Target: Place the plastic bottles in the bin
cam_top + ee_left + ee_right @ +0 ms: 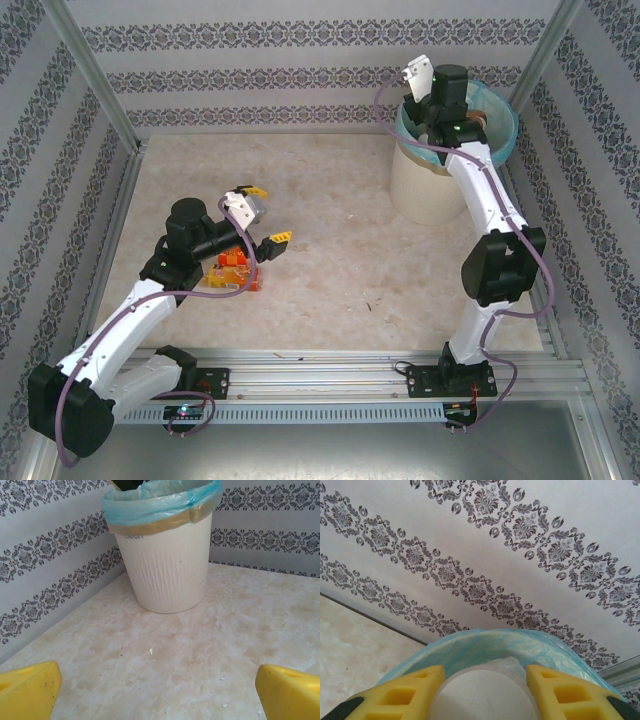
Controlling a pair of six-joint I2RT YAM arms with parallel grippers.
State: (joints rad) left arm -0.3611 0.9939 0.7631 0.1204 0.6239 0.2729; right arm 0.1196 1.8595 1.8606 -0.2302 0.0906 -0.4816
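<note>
Plastic bottles [236, 272] with orange labels lie huddled on the near left of the table [350, 270], partly tucked under the left arm [120, 330] in the top view; how many, I can't tell. Just beyond them the left gripper [265, 217] hangs with its yellow fingers spread wide and nothing between them. Its wrist camera adds the low angle: fingertips [30, 690] at both bottom corners, bare marbled surface ahead, a few white crumbs [151, 651], and open room right across to the bin [170, 565]. That bin sits far right, close to the side wall [590, 200] and the frame post [548, 50]. Up there the right wrist view gives what the overhead hides: the right gripper [485, 692] is clamped on a pale round bottle [482, 705], seen end-on, directly over the blue liner [470, 650].
</note>
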